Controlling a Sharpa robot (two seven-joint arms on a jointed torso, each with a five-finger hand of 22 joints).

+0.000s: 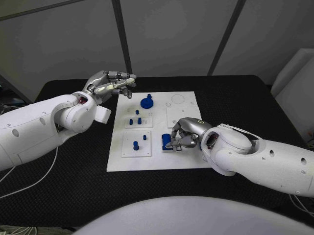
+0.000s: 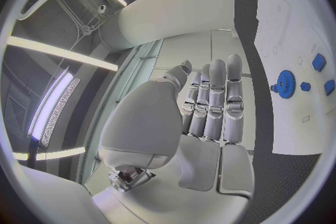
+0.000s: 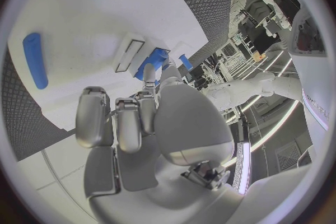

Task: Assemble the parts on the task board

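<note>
In the head view, the white rectangular task board (image 1: 187,157) lies in the middle of the black table (image 1: 72,186). The right silver hand (image 1: 183,134) sits over the board's lower right part, fingers curled down onto a blue block-shaped part (image 1: 169,143); the fingers cover part of that piece, so its full shape is hard to make out, and whether it is lifted or resting on the board cannot be told. The left silver hand (image 1: 111,83) hovers at the board's upper left corner, its fingers bent together and nothing seen in them. On the board, a blue round gear-like part (image 1: 147,103) stands near the upper middle, small blue pegs (image 1: 135,119) stand in a recessed square below it, and two blue pegs stand in another recessed square at the lower left.

In the left wrist view, the left hand (image 2: 210,103) fills the centre with its fingers straight and pressed side by side, holding nothing. At the right edge the board (image 2: 294,33) shows the gear-like part (image 2: 285,84) and small blue pieces beside it, partly cut off by the circle's rim.

In the right wrist view, the right hand (image 3: 133,117) curls its fingers toward the block-shaped part (image 3: 153,63), which is half hidden behind the fingertips and lies by a rectangular slot in the board (image 3: 105,5). A blue elongated rounded bar (image 3: 35,60) lies at the left, near the board's edge.
</note>
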